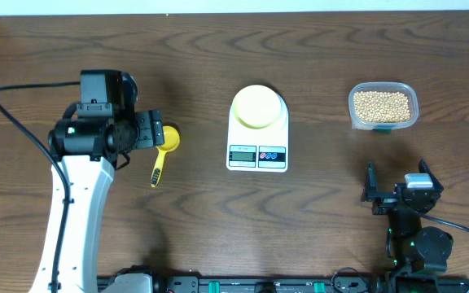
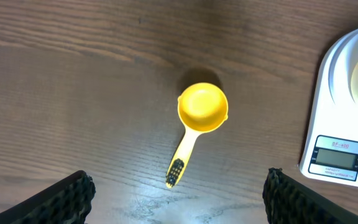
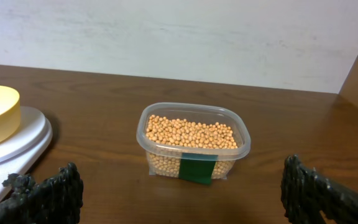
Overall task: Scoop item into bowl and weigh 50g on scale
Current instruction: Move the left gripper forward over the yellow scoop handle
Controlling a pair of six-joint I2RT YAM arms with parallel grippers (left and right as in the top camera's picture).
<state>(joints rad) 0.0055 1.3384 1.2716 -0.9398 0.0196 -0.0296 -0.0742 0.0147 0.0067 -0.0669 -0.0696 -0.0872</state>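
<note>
We saw the scale [image 1: 257, 156] at the middle of the worktop [image 1: 316, 220], with its screen and three buttons at its 6 o'clock end. The bowl [image 1: 257, 107] stood upright on the scale's 12 o'clock end and was narrower than the platform. At about 3 o'clock from the scale, well apart from it, sat the tub [image 1: 354, 114]. The beans [image 1: 382, 105] lay inside it, reaching most of the way up its walls. In the right wrist view we noted a dark green label [image 3: 197, 169] on the tub's near wall, and the bowl and scale showed at the 9 o'clock edge.

The scoop [image 1: 159, 165] lay flat on the worktop at 9 o'clock from the scale, cup upward. Its handle ran from the cup toward 6 o'clock, a little to 7, and ended in a small black patch.

The left jaws stood spread wide, pinching nothing. In the overhead view they hung at the scoop's 9 o'clock, just at the rim of its cup. In the left wrist view the left fingers [image 2: 67, 198] showed at the lower corners, and the scoop lay between and beyond them, touching neither.

The right jaws were likewise spread wide and held nothing. They sat near the worktop's 6 o'clock edge, at about 6 o'clock from the tub and apart from it. The right fingers [image 3: 48, 196] framed the tub in the right wrist view.
</note>
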